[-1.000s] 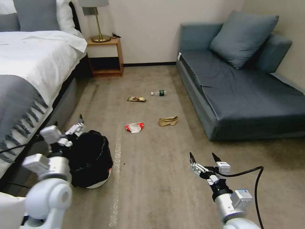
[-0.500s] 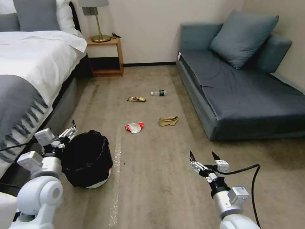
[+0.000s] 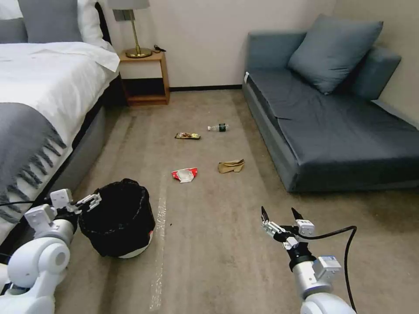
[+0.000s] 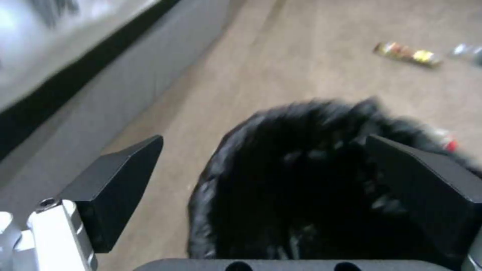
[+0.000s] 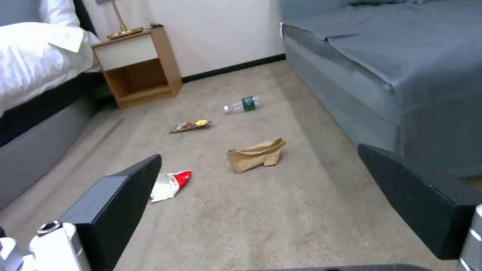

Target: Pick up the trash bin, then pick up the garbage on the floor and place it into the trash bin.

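The left gripper (image 3: 89, 201) is partly hidden at the left rim of the trash bin (image 3: 118, 218), fingers apart. The bin's inside is too dark to read. It stands on beige carpet (image 3: 209, 261) at 8 o'clock. Litter lies toward 12. At 4 o'clock, the right gripper (image 3: 281, 214) hovers spread wide.

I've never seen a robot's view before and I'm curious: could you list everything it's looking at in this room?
Trash bin: one, black liner, whitish base, floor beside bed.
Red-and-white wrapper: one, mid-floor.
Brown paper bag: one, crumpled, beside the wrapper, nearer the sofa.
Snack wrapper: one, yellow-brown, farther back.
Bottle: one, clear, green label, lying down.
Bed: one, white, grey throw.
Nightstand: one, wooden, brass lamp on top.
Sofa: one, blue-grey, cushion.
Left gripper: open at bin's rim.
Right gripper: open, above floor.
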Controlling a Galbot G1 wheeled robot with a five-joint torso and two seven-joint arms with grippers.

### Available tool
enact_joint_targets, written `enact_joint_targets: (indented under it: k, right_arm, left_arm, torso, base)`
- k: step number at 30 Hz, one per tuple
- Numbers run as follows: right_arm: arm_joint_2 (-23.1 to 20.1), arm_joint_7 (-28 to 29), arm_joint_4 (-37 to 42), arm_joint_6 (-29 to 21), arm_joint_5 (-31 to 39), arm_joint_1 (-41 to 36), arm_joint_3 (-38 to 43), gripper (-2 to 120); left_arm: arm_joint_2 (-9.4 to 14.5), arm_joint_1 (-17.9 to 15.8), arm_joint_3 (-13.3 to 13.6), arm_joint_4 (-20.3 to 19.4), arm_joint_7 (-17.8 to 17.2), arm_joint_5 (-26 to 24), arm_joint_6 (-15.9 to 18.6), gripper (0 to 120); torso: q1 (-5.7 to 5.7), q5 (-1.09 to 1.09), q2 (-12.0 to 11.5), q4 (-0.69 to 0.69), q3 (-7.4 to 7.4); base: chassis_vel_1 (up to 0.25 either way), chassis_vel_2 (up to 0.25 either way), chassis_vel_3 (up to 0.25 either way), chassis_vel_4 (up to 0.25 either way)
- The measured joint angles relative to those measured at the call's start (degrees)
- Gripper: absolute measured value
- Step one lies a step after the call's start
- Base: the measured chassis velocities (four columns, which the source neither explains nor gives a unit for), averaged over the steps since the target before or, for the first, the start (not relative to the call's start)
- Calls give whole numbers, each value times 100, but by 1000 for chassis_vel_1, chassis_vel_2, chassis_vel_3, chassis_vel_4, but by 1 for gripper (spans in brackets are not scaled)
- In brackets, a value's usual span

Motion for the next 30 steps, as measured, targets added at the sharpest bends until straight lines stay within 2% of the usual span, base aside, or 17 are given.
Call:
enact_joint_targets:
  k: [2, 3, 11, 17, 19, 23, 24, 30]
  right_arm:
    - [28, 6, -22, -2, -4, 37, -12, 100]
    - [28, 6, -22, -2, -4, 37, -12, 100]
    - [47, 39, -86, -9, -3, 98, 29, 100]
    - [38, 52, -87, -10, 7, 106, 47, 100]
    - [0, 60, -87, -18, 32, 124, 52, 100]
    - [-80, 82, -85, -70, 150, 214, 124, 100]
    - [-80, 82, -85, -70, 150, 214, 124, 100]
    - [-140, 86, -83, -132, 220, 253, 131, 100]
  left_arm:
    - [2, -69, 61, 267, 1, 60, -7, 100]
    - [2, -69, 61, 267, 1, 60, -7, 100]
    - [-121, -252, 207, 1020, 1, 216, -147, 100]
    - [-193, -355, 246, 1219, -10, 208, -184, 100]
    - [-253, -442, 282, 1346, -32, 222, -211, 97]
    - [-295, -484, 290, 1419, -44, 209, -225, 80]
    - [-295, -484, 290, 1419, -44, 209, -225, 80]
    - [-337, -465, 275, 1471, -14, 130, -241, 59]
  torso:
    - [0, 0, 0, 0, 0]
    - [0, 0, 0, 0, 0]
    - [0, 0, 0, 0, 0]
    - [0, 1, 0, 0, -1]
    - [0, 1, 0, 0, -1]
    - [0, 4, 0, 0, -1]
    - [0, 4, 0, 0, -1]
    - [0, 9, 1, 1, -1]
  base:
    - [0, 0, 0, 0]
    - [0, 0, 0, 0]
    - [0, 0, 0, 0]
    - [0, 0, 0, 0]
    - [0, 0, 0, 0]
    - [0, 0, 0, 0]
    - [0, 0, 0, 0]
    - [0, 0, 0, 0]
